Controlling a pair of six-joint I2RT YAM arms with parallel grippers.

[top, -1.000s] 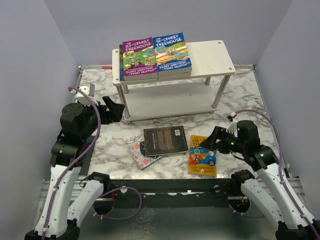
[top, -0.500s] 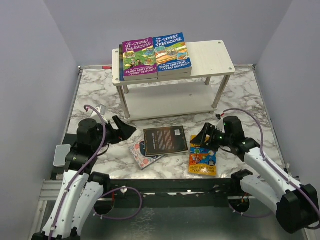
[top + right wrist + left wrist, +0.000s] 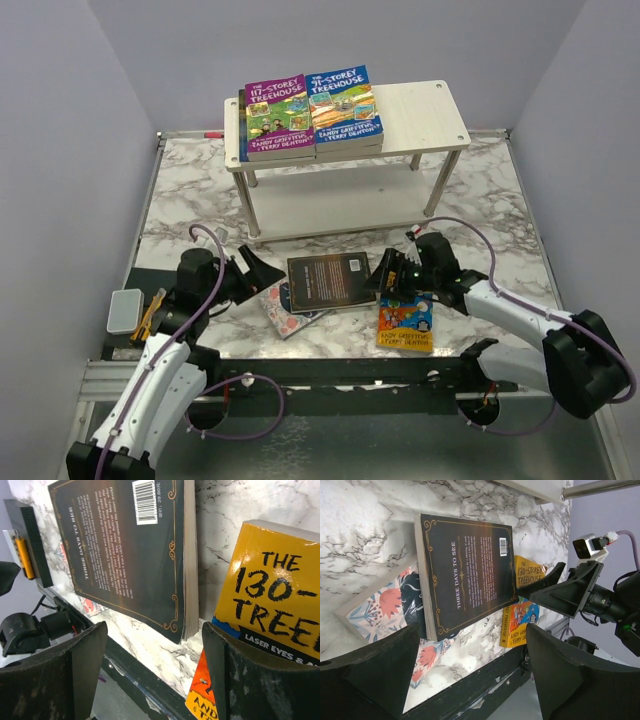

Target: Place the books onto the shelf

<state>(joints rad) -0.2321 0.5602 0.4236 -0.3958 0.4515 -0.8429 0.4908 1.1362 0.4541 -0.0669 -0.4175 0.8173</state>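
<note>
A dark brown book (image 3: 331, 280) lies face down on the marble table, overlapping a pink floral book (image 3: 285, 312). An orange book (image 3: 405, 318) lies to its right. Purple (image 3: 276, 118) and blue (image 3: 343, 108) books rest on stacks on the white shelf's (image 3: 425, 115) top tier. My left gripper (image 3: 262, 272) is open, low at the dark book's left edge. My right gripper (image 3: 388, 275) is open at that book's right edge, above the orange book's top. In the left wrist view the dark book (image 3: 467, 570) lies ahead of the open gripper (image 3: 472, 630). The right wrist view shows it (image 3: 130, 550) beyond the open gripper (image 3: 154, 627), beside the orange cover (image 3: 270, 610).
A small grey case (image 3: 126, 310) sits at the table's left front corner. The shelf's lower tier (image 3: 340, 205) holds nothing. The table's black front rail (image 3: 330, 365) runs just below the books. Purple walls close in on both sides.
Both arms have come down and inward, the left gripper to the dark book's left edge, the right to its right edge. The books have not moved. Both grippers stay open.
</note>
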